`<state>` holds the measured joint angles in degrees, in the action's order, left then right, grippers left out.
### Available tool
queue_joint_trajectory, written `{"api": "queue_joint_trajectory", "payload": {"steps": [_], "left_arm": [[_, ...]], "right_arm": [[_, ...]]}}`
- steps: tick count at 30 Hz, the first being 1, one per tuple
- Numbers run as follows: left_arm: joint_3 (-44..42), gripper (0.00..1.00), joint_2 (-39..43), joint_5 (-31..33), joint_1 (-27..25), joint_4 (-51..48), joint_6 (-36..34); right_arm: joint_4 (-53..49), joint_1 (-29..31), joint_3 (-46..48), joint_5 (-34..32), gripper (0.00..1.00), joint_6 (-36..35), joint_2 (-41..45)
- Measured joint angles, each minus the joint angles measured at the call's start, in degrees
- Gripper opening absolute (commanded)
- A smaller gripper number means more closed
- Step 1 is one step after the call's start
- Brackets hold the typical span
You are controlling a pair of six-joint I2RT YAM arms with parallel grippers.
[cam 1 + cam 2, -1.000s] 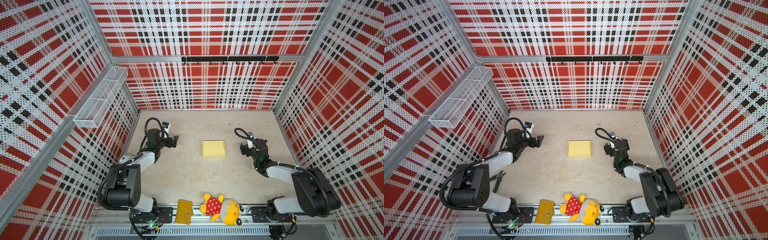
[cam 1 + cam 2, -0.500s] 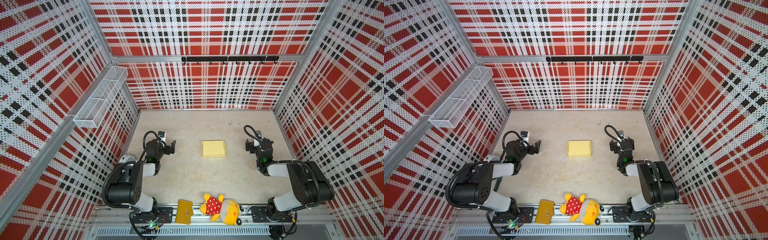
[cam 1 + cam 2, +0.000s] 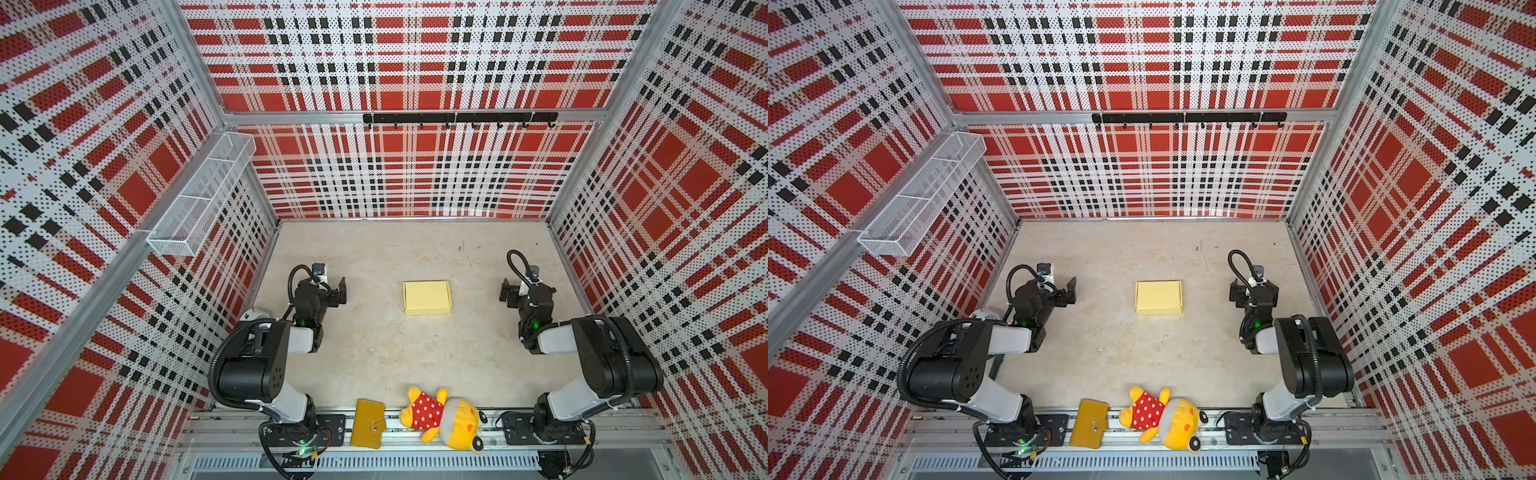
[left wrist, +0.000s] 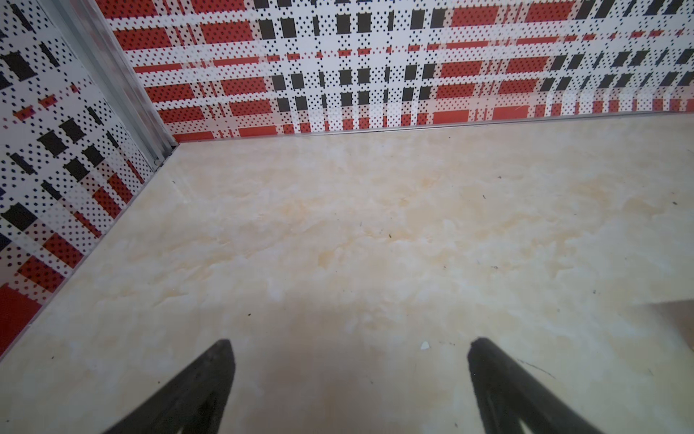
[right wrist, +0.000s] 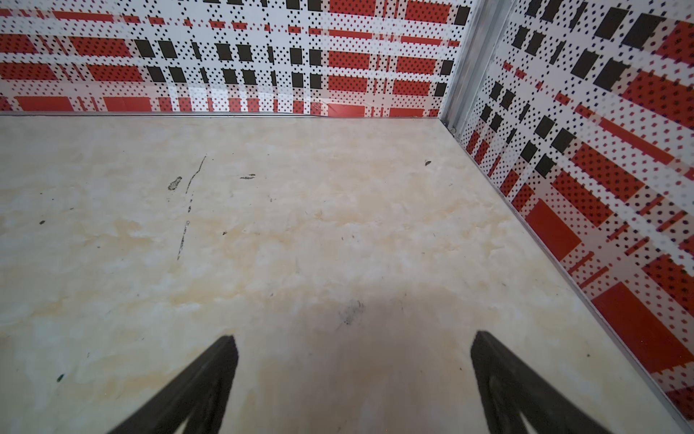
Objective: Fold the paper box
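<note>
We see the left gripper (image 4: pixel 349 344) spread wide, with only bare table (image 4: pixel 375 233) between its two dark fingers (image 4: pixel 218 360); it holds nothing and touches nothing. The right gripper (image 5: pixel 355 338) is just as wide apart and just as empty, its shadow falling on the table beneath it. In each wrist view only the tapering ends of the fingers show; the rest is cut off at the picture's edge.

In both top views the left gripper (image 3: pixel 338 291) sits at the left side of the table and the right gripper (image 3: pixel 509 295) at the right side, each well apart from the paper box (image 3: pixel 427 297). The paper box (image 3: pixel 1158 297) lies flat and closed as a pale yellow rectangle between the two grippers, near the middle of the table, touched by neither.

In the left wrist view a pale straight-edged shape (image 4: pixel 672 323) runs out of the picture; we cannot tell what it is. The right wrist view shows no box at all, only scuffed table and plaid walls.

Along the front rail lie a mustard wallet (image 3: pixel 368 424) and, just beside it, a yellow plush toy (image 3: pixel 442 417) in a red dotted shirt. Both are well apart from the box. From above, the arms' own bodies hide parts of the table's side edges.
</note>
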<state>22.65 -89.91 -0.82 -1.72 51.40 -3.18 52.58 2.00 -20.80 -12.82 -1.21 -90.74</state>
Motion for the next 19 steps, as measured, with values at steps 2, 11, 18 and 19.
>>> {"api": "queue_joint_trajectory", "payload": {"steps": [2, 11, 18, 19], "left_arm": [[0.0, 0.99, 0.0, 1.1, -0.5, 0.0, -0.1], [-1.2, 0.99, 0.0, 8.9, -5.7, 3.2, -2.1], [-1.0, 0.99, 0.0, 10.2, -4.4, 2.8, -1.7], [-1.0, 0.99, 0.0, 10.5, -4.3, 2.8, -1.5]], "right_arm": [[0.0, 0.0, 0.0, -0.1, 1.0, 0.2, 0.0], [0.0, 0.0, 0.0, -0.3, 1.0, 0.6, 0.0], [0.0, 0.0, 0.0, -0.3, 1.0, 0.6, 0.0], [0.0, 0.0, 0.0, -0.3, 1.0, 0.6, 0.0]]}}
